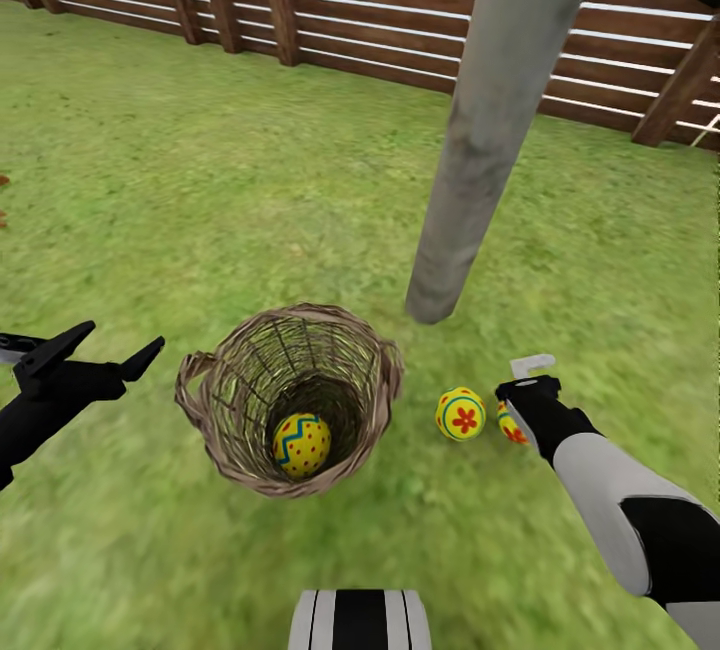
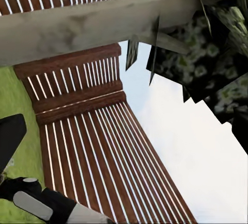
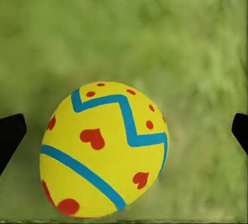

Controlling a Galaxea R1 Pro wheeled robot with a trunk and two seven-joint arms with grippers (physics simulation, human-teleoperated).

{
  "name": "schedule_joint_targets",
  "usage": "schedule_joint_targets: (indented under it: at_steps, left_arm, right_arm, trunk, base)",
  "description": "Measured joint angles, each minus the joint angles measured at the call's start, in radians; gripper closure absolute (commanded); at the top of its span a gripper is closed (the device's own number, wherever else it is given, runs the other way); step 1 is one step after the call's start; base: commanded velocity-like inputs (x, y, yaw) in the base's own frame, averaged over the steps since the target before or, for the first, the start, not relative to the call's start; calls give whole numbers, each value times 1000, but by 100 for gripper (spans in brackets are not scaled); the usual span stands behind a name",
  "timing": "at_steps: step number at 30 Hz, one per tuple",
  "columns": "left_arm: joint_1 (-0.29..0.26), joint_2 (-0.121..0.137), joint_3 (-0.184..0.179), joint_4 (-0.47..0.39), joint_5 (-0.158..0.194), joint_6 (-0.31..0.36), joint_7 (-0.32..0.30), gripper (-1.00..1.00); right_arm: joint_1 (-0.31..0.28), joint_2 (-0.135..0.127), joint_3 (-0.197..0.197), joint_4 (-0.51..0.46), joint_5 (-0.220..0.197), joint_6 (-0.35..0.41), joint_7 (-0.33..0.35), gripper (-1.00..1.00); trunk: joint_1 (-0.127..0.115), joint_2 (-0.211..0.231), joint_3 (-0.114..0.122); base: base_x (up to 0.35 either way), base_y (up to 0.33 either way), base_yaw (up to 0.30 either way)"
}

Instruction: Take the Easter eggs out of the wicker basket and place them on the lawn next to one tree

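The wicker basket [image 1: 290,398] stands on the lawn [image 1: 200,190] with one Easter egg [image 1: 301,445] inside. Two more eggs lie at its 3 o'clock, below the grey tree trunk [image 1: 490,120]: one free [image 1: 460,414], one [image 3: 103,149] between the right gripper's [image 1: 515,410] wide-spread fingers, untouched. At the basket's 9 o'clock, the left gripper [image 1: 115,345] hangs wide and empty.

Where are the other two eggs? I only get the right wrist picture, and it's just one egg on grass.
Observer: One egg lies inside the wicker basket.
Operator: And the last one?
Observer: The third egg sits on the lawn beside your egg, close to the tree trunk.
Operator: Is my other hand holding anything?
Observer: No. The left gripper is open and empty, on the other side of the basket.
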Motion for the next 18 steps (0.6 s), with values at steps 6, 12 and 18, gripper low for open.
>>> schedule_joint_targets:
  at_steps: [6,12,18]
  left_arm:
    - [0,4,-11,1,4,1,0,-100]
    - [0,5,-7,2,4,1,0,-100]
    - [1,21,-1,20,5,-7,-5,-100]
  right_arm:
    - [7,-37,-146,-198,-85,304,349,-100]
    - [132,-29,-301,-647,-331,567,412,-100]
    - [251,-39,-289,-881,-349,636,422,-100]
  trunk:
    - [-3,1,23]
    - [-6,3,46]
    - [-8,4,69]
  base:
    - [-231,39,0]
    - [-86,12,0]
    - [-1,0,0]
